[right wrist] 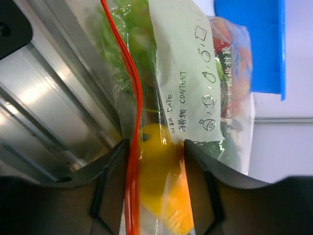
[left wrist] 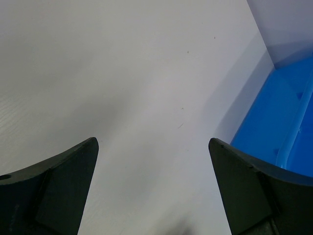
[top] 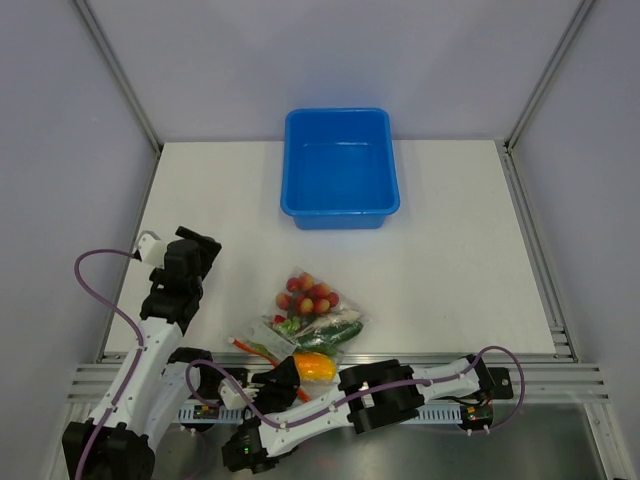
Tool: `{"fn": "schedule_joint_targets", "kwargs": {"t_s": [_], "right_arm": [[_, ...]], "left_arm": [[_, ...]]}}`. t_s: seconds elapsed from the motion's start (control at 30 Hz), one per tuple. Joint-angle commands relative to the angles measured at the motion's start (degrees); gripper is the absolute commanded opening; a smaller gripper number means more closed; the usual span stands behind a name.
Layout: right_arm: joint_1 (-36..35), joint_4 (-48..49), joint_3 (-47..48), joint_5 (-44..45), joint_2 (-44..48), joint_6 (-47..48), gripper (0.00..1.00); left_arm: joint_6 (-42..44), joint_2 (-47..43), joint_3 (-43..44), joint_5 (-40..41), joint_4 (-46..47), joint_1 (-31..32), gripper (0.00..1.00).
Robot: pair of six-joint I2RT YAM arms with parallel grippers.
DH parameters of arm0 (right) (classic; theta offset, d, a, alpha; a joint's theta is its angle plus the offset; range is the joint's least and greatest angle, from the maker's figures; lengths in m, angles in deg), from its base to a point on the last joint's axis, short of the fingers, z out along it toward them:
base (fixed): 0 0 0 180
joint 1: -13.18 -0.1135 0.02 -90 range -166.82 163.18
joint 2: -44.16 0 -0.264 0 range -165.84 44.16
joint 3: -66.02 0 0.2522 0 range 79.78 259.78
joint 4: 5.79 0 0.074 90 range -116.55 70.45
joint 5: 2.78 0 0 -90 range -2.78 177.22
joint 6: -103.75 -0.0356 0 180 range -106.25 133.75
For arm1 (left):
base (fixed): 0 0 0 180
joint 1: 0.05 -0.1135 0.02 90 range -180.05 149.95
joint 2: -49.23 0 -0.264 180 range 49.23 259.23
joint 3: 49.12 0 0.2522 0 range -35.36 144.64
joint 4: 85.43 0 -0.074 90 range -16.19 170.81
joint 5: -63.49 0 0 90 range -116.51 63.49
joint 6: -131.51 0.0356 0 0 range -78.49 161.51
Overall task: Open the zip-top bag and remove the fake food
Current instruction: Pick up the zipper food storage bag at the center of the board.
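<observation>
As the left gripper [left wrist: 152, 143] was noted wide open, empty and well apart, the zip-top bag [right wrist: 188, 73] was being closed on at its mouth by the right gripper [right wrist: 154, 147].

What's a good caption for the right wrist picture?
Right gripper closes in on the zip-top bag beside its orange zip strip.

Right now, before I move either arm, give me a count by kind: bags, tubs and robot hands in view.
Zip-top bag: 1
Blue tub: 1
Robot hands: 2 (left hand open, right hand closing on the bag)
Total: 4
The fake food inside the bag is too bunched to count.
</observation>
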Motion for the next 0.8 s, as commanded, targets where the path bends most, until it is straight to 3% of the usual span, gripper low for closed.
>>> {"fn": "schedule_joint_targets", "kwargs": {"t_s": [0.0, 0.13, 0.23, 0.37, 0.6, 0.77], "right_arm": [[0.37, -2.36, -0.65, 5.47, 0.08, -4.73, 0.50], [0.28, -10.60, 1.10, 8.80, -0.97, -12.43, 0.29], [0.28, -15.01, 2.43, 9.86, -0.80, -17.98, 0.21], [0.81, -22.13, 3.57, 10.74, 0.78, -24.15, 0.00], [1.16, -18.72, -2.04, 9.69, 9.21, -22.14, 0.00], [2.48, -7.31, -5.48, 3.47, 15.27, -10.38, 0.00]], "left_arm": [[0.04, 0.47, 2.49, 0.96, 1.58, -0.45, 0.99], [0.13, 0.65, 2.40, 0.70, 1.75, -0.46, 0.99], [0.13, 0.65, 2.40, 0.44, 2.01, -0.54, 0.99], [0.30, 1.09, 2.23, -0.35, 2.63, -0.54, 0.99], [0.39, 0.39, 2.05, -0.88, 2.89, -0.72, 0.99], [0.56, 0.21, 1.96, -1.23, 3.07, -0.72, 0.99]]}}
